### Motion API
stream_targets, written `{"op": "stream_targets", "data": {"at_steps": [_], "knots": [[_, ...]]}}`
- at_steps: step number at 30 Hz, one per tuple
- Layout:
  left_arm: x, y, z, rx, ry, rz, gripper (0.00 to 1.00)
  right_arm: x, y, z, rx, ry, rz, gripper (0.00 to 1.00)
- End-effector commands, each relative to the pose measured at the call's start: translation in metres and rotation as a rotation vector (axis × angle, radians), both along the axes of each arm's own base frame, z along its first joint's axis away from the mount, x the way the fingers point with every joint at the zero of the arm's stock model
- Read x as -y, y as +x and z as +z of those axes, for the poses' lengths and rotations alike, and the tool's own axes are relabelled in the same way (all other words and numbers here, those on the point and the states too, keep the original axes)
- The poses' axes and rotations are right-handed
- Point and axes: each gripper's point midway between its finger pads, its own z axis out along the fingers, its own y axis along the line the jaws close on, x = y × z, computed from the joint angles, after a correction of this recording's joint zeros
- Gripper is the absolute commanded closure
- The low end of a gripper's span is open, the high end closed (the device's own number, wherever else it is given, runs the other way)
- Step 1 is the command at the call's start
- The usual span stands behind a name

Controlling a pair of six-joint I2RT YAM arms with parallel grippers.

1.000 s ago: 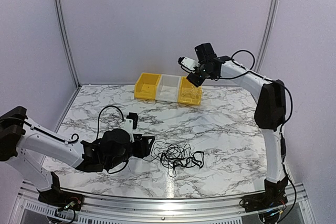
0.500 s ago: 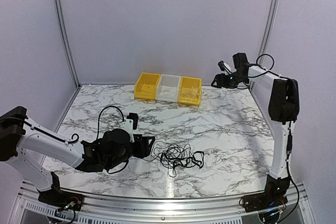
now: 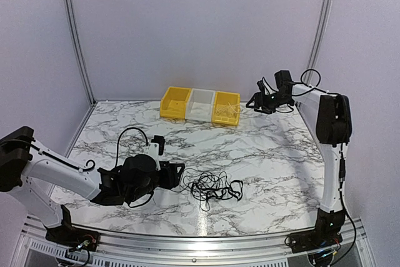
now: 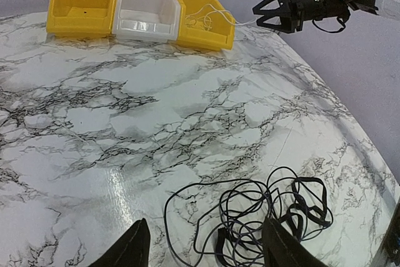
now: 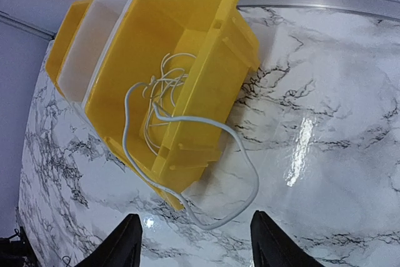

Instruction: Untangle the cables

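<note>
L end effector (image 4: 205, 229) sits low at the near-left edge of the black cables (image 4: 250, 211), fingers apart, a couple of strands lying between the tips but nothing pinched yet. The tangle itself lies loose on the marble surface (image 3: 269, 154), near the front, roughly centre.

I reckon the step is picking one cord out. To do it well: close on a single outer loop or a plug end, not the dense middle, then draw it away slowly and low so the rest doesn't drag along. The other arm would prob. need to come over and pin the pile.

R end effector (image 5: 195, 216) is well away at the back, fingers apart, nothing in them, looking down at the right yellow bin (image 5: 187, 4). That bin holds a white cord (image 5: 250, 173), coiled inside w/ one long loop sticking out over the right side toward the R gripper. The white bin (image 4: 144, 28) and left yellow bin (image 4: 81, 26) show nothing inside, as far as I can see.
</note>
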Motion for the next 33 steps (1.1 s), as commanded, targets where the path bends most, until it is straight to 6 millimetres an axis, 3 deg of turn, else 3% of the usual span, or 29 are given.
{"op": "stream_targets", "data": {"at_steps": [1,8,15,22,28,33], "knots": [[0.003,0.003,0.001,-0.006,0.004,0.010,0.36,0.004,0.007,-0.002,-0.015,0.039,-0.039,0.44],[0.002,0.004,0.000,-0.007,0.010,0.014,0.36,0.002,0.016,-0.003,-0.016,0.076,-0.047,0.69],[0.001,0.004,0.000,-0.008,0.011,0.019,0.36,0.001,0.018,-0.007,-0.031,0.092,-0.059,0.72],[0.003,0.004,-0.002,-0.010,0.017,0.016,0.36,-0.007,0.022,0.007,0.019,0.122,-0.016,1.00],[0.004,0.004,-0.004,-0.013,0.020,0.015,0.36,-0.026,0.029,0.025,0.115,0.054,0.040,1.00],[0.003,0.004,-0.005,-0.015,0.023,0.015,0.36,-0.045,0.039,0.021,0.179,-0.050,0.073,1.00]]}}
